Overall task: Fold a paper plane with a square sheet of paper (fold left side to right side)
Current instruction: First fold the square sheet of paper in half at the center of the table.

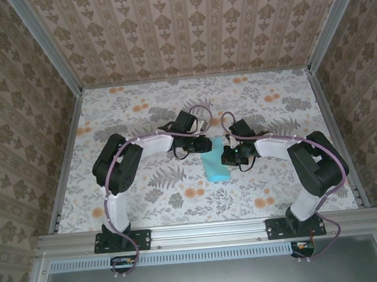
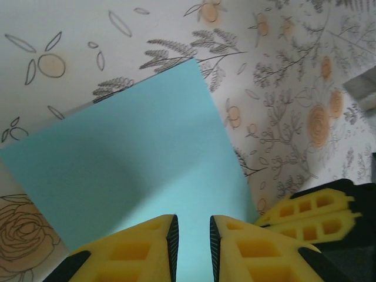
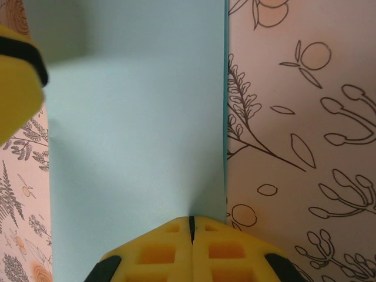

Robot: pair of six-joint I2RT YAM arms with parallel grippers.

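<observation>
Top external: square sheet of paper lies on table.

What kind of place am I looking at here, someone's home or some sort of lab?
Most likely a robot test cell, not a home: wallpapered panels sit in a metal frame, and two robot arms are bolted to a rail at the edge of the floral table.

White-and-black left arm and right arm, lilac cables, yellow grid-cut claw fingers, black ribbed pads.
</observation>
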